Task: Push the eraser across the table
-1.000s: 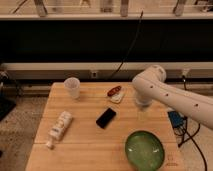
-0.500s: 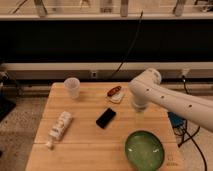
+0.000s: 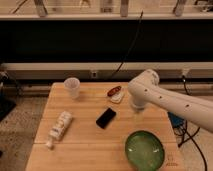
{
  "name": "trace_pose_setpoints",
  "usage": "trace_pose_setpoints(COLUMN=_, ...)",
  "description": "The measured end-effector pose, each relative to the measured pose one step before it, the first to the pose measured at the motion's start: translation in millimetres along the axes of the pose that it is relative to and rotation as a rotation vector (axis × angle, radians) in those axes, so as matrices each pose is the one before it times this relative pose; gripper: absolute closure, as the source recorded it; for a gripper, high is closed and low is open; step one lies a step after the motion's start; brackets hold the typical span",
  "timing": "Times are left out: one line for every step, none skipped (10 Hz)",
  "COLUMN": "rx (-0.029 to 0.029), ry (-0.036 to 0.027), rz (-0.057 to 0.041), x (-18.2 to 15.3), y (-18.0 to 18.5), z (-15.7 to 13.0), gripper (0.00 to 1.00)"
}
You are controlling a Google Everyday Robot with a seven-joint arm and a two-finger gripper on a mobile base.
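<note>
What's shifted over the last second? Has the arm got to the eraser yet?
Not yet. The arm has swung a little to the left, toward the eraser. Its gripper now hangs over the table to the right of the eraser, apart from it. Nothing was taken hold of or let go. The eraser, cup, red-and-white object, white bottle and green bowl stayed where they were.

Matt wooden table (image 3: 85, 135) beneath the hand (image 3: 136, 111)
</note>
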Motion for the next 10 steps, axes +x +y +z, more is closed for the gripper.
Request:
trace_pose_setpoints(rx=-0.00135, ry=0.00010, rz=-0.00062, x=-0.03, y=-0.47, z=1.85, gripper=0.20)
trace_pose_setpoints(rx=-0.00349, ry=-0.00482, rz=-0.00090, x=-2.02, y=0.81, z=2.21, gripper=0.20)
trace_pose_setpoints(rx=-0.00228, ry=-0.00001, rz=0.00102, x=1.11, y=-0.69, z=2.99, gripper=0.20)
trace_pose_setpoints(rx=-0.00209, ry=-0.00145, rz=-0.00104, x=0.35, y=-1.59, z=2.53, gripper=0.24)
trace_pose_setpoints(rx=-0.00350, ry=-0.00313, rz=-0.00133, x=-0.42, y=-1.11, z=2.83, gripper=0.24)
trace_pose_setpoints(rx=-0.00256, ry=-0.00103, rz=-0.00010, x=0.28, y=-2.30, z=3.82, gripper=0.28)
trace_pose_setpoints(rx=-0.00295, ry=0.00013, rz=-0.00013, x=-0.38, y=-0.98, z=2.47, gripper=0.34)
trace_pose_setpoints(rx=-0.00215, ry=0.00069, rz=-0.00409, x=-1.67, y=-1.81, z=1.96, gripper=0.43)
trace_pose_setpoints(rx=-0.00542, ry=0.00086, rz=-0.00044, x=0.40, y=-3.46, z=6.50, gripper=0.56)
trace_pose_setpoints(rx=-0.00262, ry=-0.00327, rz=-0.00145, x=-0.49, y=-1.72, z=2.24, gripper=0.65)
